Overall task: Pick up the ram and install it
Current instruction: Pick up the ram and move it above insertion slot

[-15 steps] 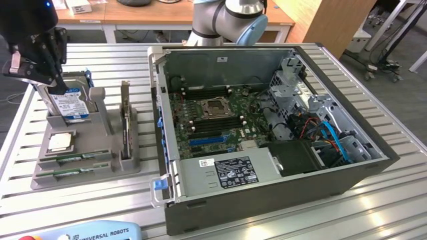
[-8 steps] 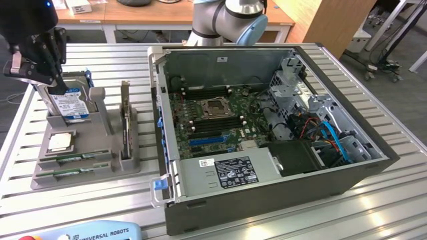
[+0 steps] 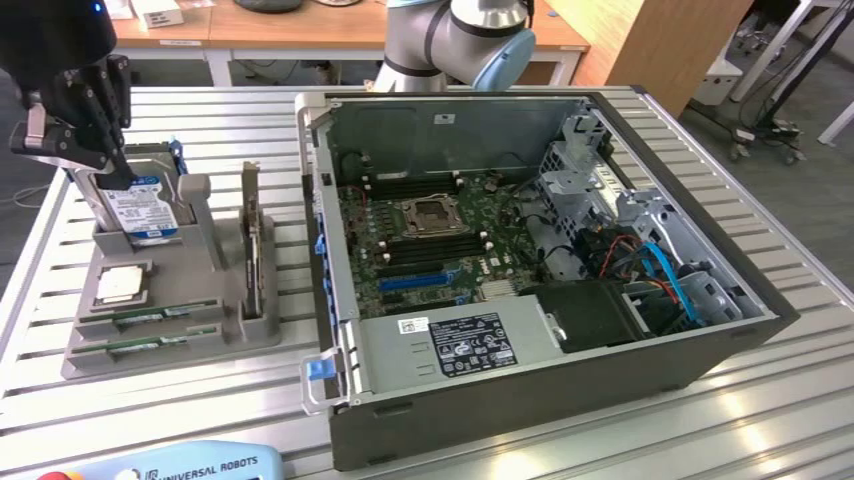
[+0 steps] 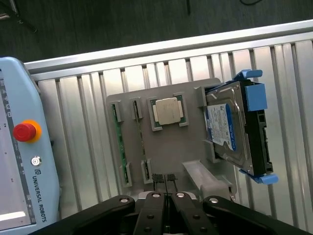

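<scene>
Slatted table [image 3: 174, 410]: grey tray [image 4: 166, 147] holds ram [image 3: 150, 315], processor [image 4: 167, 111], drive [image 4: 227, 127].

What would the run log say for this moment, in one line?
hand: shut, holding nothing, over holder | ram: two sticks in holder slots, not picked up | computer case: open

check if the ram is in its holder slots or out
In. Both ram sticks sit in their slots on the grey holder, apart from the shut fingers.
</scene>
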`<state>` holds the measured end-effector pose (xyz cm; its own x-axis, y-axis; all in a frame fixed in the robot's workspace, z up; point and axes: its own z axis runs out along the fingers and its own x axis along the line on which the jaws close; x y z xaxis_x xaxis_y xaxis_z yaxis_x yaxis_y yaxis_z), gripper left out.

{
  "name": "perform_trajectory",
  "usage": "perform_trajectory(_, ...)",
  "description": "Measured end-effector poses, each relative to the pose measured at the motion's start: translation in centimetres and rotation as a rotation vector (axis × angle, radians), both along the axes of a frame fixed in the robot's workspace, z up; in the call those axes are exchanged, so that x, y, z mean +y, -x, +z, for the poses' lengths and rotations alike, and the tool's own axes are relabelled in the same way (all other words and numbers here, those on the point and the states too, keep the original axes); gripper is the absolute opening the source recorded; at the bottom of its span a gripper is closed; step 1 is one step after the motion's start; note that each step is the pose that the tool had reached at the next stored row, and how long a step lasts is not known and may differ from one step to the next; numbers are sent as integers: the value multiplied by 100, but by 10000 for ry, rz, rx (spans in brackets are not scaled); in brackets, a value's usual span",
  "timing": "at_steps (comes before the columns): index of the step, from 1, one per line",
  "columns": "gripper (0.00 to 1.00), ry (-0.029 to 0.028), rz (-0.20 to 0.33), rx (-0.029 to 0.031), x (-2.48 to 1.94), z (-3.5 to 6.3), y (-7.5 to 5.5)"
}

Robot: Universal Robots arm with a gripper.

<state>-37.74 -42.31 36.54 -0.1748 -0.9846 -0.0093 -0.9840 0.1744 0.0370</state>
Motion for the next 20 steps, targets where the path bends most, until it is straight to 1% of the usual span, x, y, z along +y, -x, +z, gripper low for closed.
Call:
perform_trajectory(4,10,0,125,0,0,0,0)
perform_trajectory(16,11,0,126,0,0,0,0)
perform_trajectory(18,23,0,125,0,0,0,0)
perform_trajectory(19,23,0,126,0,0,0,0)
perform_trajectory(20,29,0,125,0,0,0,0)
